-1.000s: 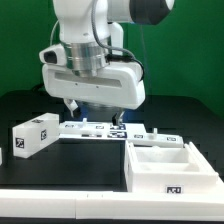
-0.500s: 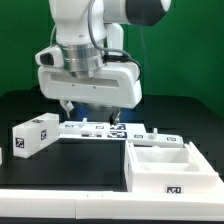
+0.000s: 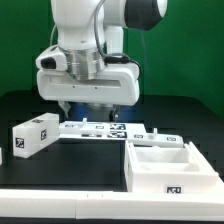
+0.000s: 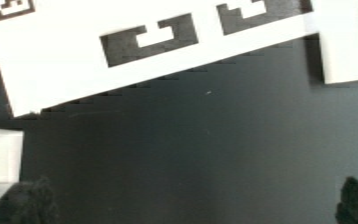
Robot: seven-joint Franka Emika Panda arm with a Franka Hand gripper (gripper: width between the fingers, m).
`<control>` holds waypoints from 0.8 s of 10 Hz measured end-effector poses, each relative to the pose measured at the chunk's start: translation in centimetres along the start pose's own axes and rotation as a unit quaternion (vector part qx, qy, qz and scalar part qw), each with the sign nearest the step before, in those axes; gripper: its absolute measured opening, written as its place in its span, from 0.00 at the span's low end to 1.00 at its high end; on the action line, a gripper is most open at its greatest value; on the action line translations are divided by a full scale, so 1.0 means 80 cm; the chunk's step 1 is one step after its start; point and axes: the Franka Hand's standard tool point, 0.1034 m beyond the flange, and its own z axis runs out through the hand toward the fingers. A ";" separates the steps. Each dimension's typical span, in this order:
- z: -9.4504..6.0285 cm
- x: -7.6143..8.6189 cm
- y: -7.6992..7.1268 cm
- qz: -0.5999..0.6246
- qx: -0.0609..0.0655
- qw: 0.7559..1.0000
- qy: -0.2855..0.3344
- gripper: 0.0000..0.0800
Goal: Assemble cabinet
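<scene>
My two-finger gripper [image 3: 93, 112] hangs empty, fingers wide apart, over bare table just in front of the flat white marker board [image 3: 100, 131]. The white matte plastic cabinet shell [image 3: 150, 178] sits toward the exterior view's right. I should centre squarely over a part before descending.

Bare table [image 3: 92, 162] lies open between white block [image 3: 35, 136] and cabinet shell [image 3: 150, 178].

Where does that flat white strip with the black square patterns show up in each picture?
Exterior view: the marker board lies flat on the black table just behind the spot under the gripper, between the small white block and the open cabinet shell.
Wrist view: the marker board is the large slanted white surface bearing black tags.
Shared landmark: the gripper, its dark fingertips spread wide.
</scene>
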 end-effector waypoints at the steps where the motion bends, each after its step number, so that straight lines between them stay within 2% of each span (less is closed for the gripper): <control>1: 0.001 -0.001 0.000 -0.012 -0.006 1.000 0.000 1.00; 2: 0.006 -0.006 -0.001 -0.054 -0.020 0.998 0.001 1.00; 4: 0.016 -0.027 0.008 -0.122 -0.031 0.992 -0.018 1.00; 5: 0.019 -0.031 0.016 -0.128 -0.026 0.991 -0.017 1.00; 6: 0.022 -0.035 0.025 -0.096 -0.009 0.995 -0.009 1.00; 8: 0.022 -0.034 0.024 -0.101 -0.014 0.995 -0.010 1.00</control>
